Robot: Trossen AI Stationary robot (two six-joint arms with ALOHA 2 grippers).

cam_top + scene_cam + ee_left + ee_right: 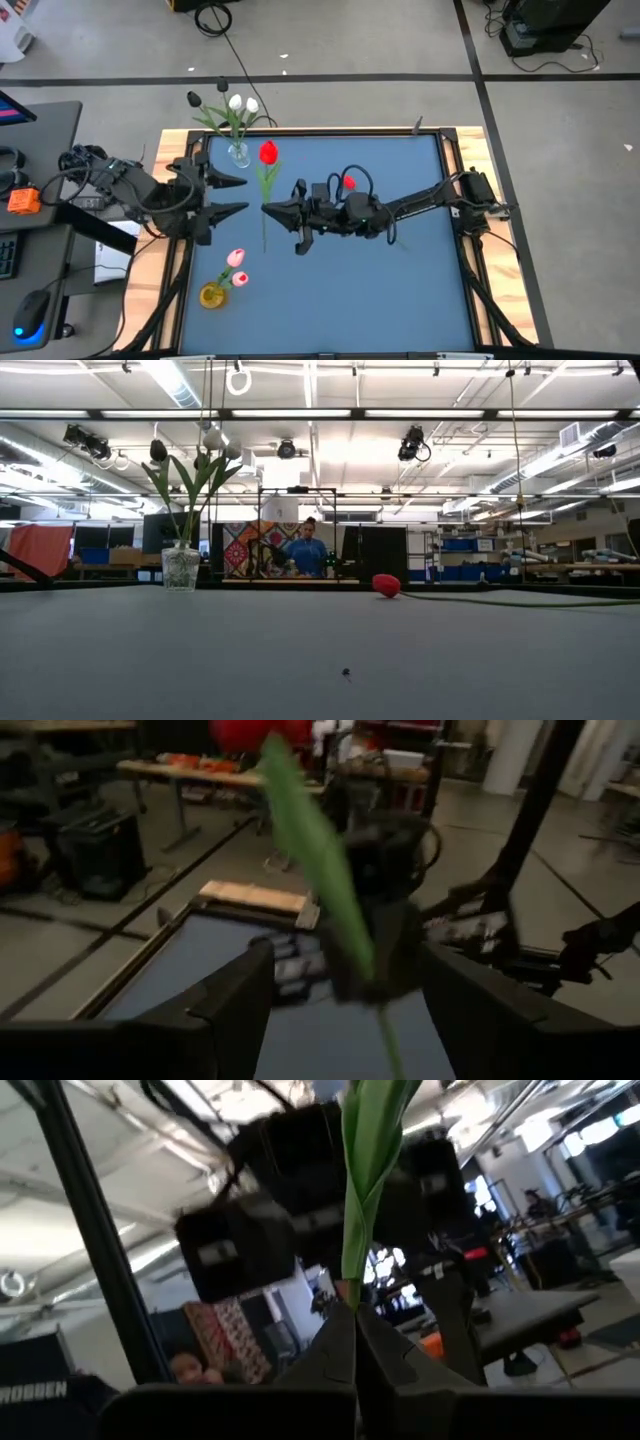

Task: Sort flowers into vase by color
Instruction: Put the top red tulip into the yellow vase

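Note:
My right gripper [266,208] is shut on a red tulip [268,153] over the blue table's middle left. Its head points toward the far edge and its stem end [264,245] toward the near edge. My left gripper [238,195] stands open just left of that stem, its fingers on either side of the tulip [315,850] without touching it. A second red flower [348,182] lies on the table by the right arm, also seen in the low view [386,585]. The clear vase [238,152] at the far left holds white flowers. A yellow vase [213,295] holds pink ones. My right gripper pinches the tulip's green stem [350,1275] between its two fingertips [340,1342], about midway along it below the leaves. The fingers come from the table's right and lie across the stem. The tulip is held above the table, with its head and stem end both free.
The table's wooden rim [330,130] frames the blue mat. The clear vase [181,568] also holds two dark flowers. A desk with a keyboard and mouse [30,305] stands at the left. A person [305,550] stands in the room beyond the far edge.

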